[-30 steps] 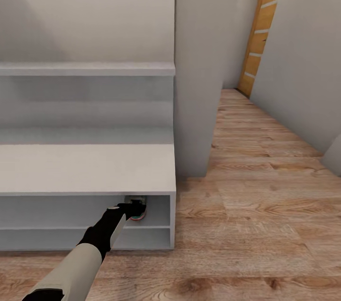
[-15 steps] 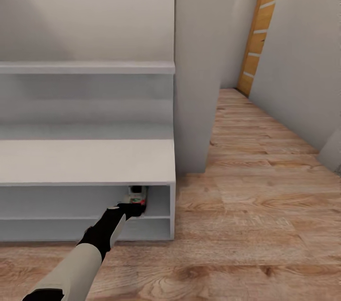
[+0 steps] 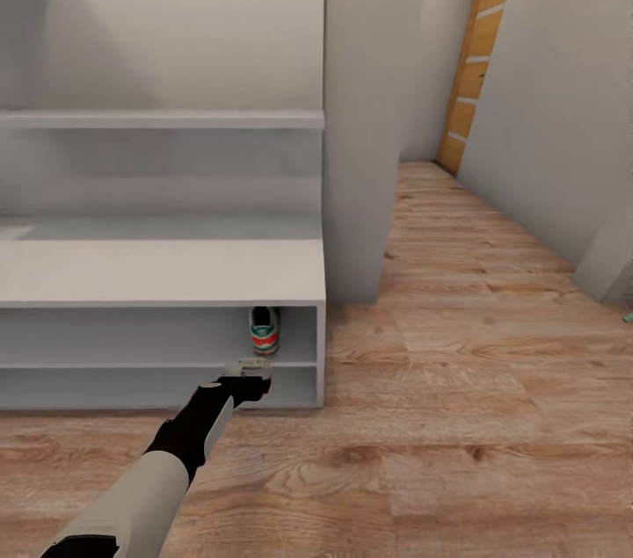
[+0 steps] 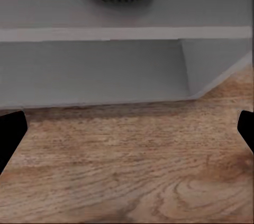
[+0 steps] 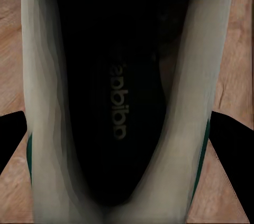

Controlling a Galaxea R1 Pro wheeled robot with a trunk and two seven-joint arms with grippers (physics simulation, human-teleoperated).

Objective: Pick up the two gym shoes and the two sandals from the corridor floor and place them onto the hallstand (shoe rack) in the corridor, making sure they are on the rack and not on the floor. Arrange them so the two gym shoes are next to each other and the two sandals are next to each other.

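Sneaker (image 3: 264, 330) stands released on the hallstand (image 3: 158, 272) upper tier as I withdraw my emptied, spread left gripper (image 3: 249, 369); my right gripper (image 5: 127, 128) clamps its mate (image 5: 119, 102).

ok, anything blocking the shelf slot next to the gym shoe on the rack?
Nothing visible on the hallstand upper tier left of the placed gym shoe. The open left gripper hangs in front of the shelf edge just below that shoe, and could obstruct.
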